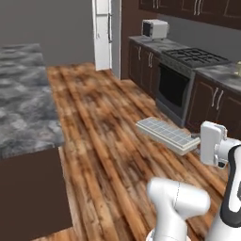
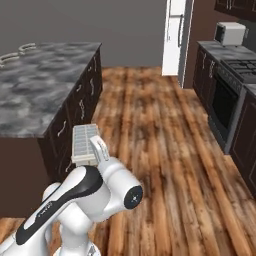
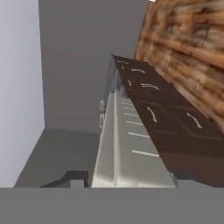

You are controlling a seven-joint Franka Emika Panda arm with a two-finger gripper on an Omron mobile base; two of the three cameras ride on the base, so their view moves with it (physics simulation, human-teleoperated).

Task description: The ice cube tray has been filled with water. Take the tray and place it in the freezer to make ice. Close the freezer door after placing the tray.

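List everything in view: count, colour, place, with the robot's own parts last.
tray: one, white with pale blue-grey cells, held in the air over the floor at the end of the arm, roughly level
freezer: one, light grey, far end of the room, door closed
microwave: one, white, on the counter past the stove
oven: one, black front with grey trim, along the right wall under the stove top
island counter: one, mottled grey top over dark brown cabinets, on the left
wall cabinets: dark brown, beside the oven
floor: brown wood planks
arm: one, white with dark joints
gripper: one, shut on the tray's end
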